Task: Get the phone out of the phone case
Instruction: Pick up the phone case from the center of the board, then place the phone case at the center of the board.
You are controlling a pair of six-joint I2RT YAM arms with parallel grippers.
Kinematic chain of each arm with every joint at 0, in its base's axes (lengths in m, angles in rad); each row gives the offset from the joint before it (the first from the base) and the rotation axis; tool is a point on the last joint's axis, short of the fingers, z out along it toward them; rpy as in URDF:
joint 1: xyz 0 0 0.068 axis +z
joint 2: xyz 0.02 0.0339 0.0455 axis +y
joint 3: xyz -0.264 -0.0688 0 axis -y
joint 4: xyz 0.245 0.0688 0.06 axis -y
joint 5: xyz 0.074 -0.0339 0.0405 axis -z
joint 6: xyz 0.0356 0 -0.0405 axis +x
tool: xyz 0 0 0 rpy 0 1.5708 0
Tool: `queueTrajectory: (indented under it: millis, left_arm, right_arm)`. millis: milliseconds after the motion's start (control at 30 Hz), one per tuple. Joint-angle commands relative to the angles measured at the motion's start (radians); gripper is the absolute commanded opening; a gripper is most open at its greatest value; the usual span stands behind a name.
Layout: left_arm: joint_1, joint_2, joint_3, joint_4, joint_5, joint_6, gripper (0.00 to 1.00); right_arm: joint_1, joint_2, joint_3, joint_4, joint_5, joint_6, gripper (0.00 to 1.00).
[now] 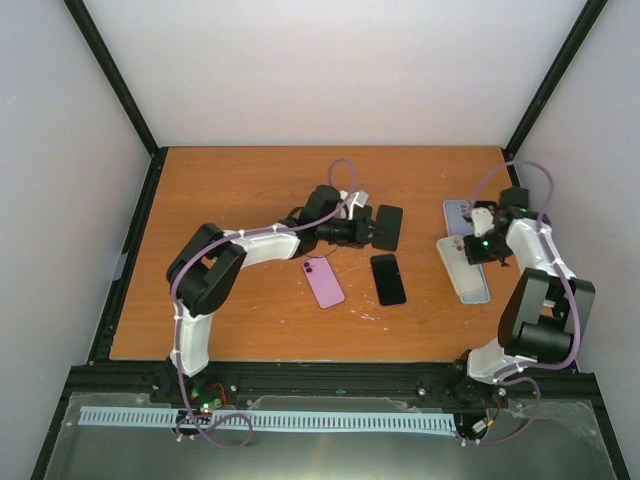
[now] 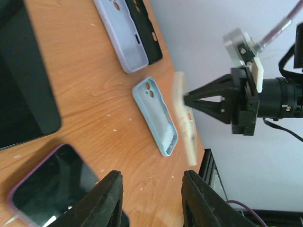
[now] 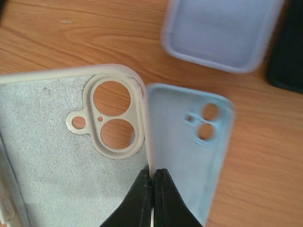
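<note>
My right gripper point(image 3: 154, 177) is shut on the side wall of an empty beige phone case point(image 3: 57, 156). The wood shows through the case's camera cut-out. In the top view the right gripper point(image 1: 478, 243) holds this case point(image 1: 448, 247) at the table's right side. It looks blurred in the left wrist view point(image 2: 185, 123). A purple phone point(image 1: 323, 282) and a black phone point(image 1: 388, 279) lie flat at mid-table. My left gripper point(image 2: 154, 198) is open and empty above the wood, beside the two phones and just behind them in the top view point(image 1: 388, 228).
An empty light blue case point(image 3: 189, 142) lies right beside the beige one. An empty lilac case point(image 3: 222, 33) and a black case point(image 3: 289, 52) lie farther back. The table's right edge and the black frame are close to the right of the cases.
</note>
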Motion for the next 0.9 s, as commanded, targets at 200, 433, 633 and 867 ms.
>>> queueTrajectory:
  millis: [200,433,633,867]
  left_arm:
    - [0.05,-0.22,-0.139,-0.108,-0.112,0.186,0.39]
    - [0.051,-0.271,-0.204,-0.113,-0.114,0.199,0.4]
    - [0.05,-0.29,-0.229,-0.116,-0.12,0.196,0.4]
    - [0.051,-0.296,-0.237,-0.141,-0.134,0.207,0.41]
  right_arm:
    - [-0.314,0.043,0.054,-0.025,0.142,-0.185,0.03]
    - [-0.333,0.183,0.13,0.044,0.172,-0.157,0.03]
    - [-0.332,0.308,0.195,0.079,0.188,-0.118,0.03]
    - [-0.33,0.362,0.232,0.055,0.109,-0.076,0.12]
